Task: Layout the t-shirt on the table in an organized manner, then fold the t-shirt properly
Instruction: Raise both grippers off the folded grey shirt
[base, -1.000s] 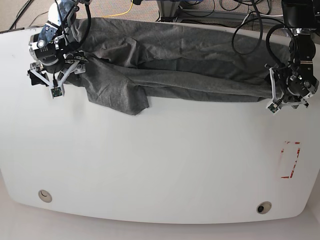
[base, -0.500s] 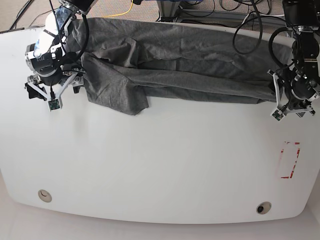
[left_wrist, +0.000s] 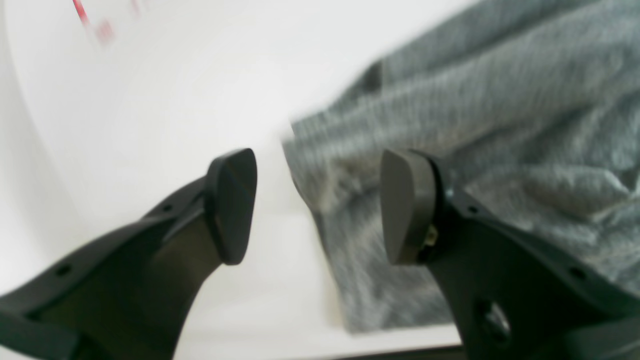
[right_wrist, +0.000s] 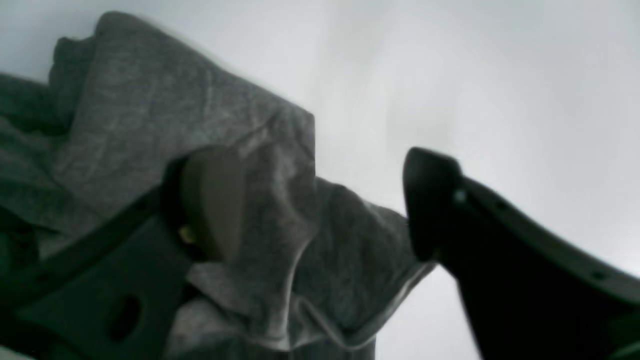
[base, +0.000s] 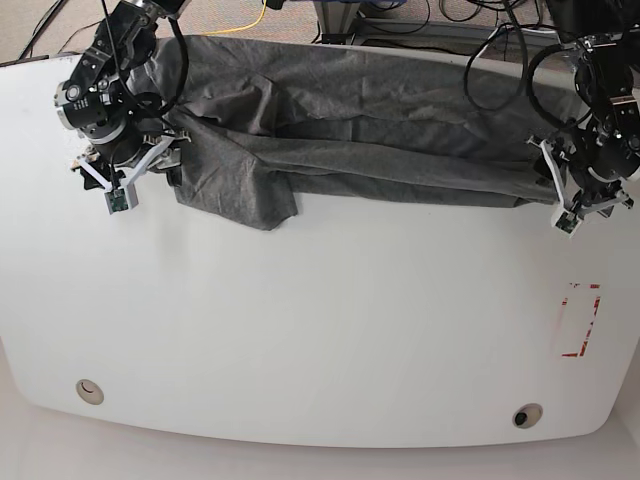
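Grey cloth fills the far half of the table (base: 300, 330) in the base view: the t-shirt (base: 340, 125) lies bunched in a long wrinkled band from one far corner toward the other, with one flap hanging nearer the middle at its left end. At that left end sits the right gripper (base: 128, 150), low over the cloth's edge. Only its wrist view shows the jaws: the right gripper (right_wrist: 320, 205) is spread wide, one pad (right_wrist: 212, 200) over grey folds of the t-shirt (right_wrist: 175, 135), the other over bare white table (right_wrist: 475, 75), nothing pinched between them.

Across the table, at the band's right end, the left gripper (base: 585, 180) hovers by the cloth's tip. Its wrist view, blurred, shows the left gripper (left_wrist: 320, 205) likewise spread apart, with a corner of the t-shirt (left_wrist: 475, 120) lying between and beyond the pads and white table (left_wrist: 150, 100) under the other finger; whether the cloth touches a pad cannot be told.

Nearer the front, the base view shows a red dashed rectangle (base: 580, 320) at the right side and two round holes (base: 90, 391) near the front edge. Cables (base: 500, 50) trail behind the table's far edge.
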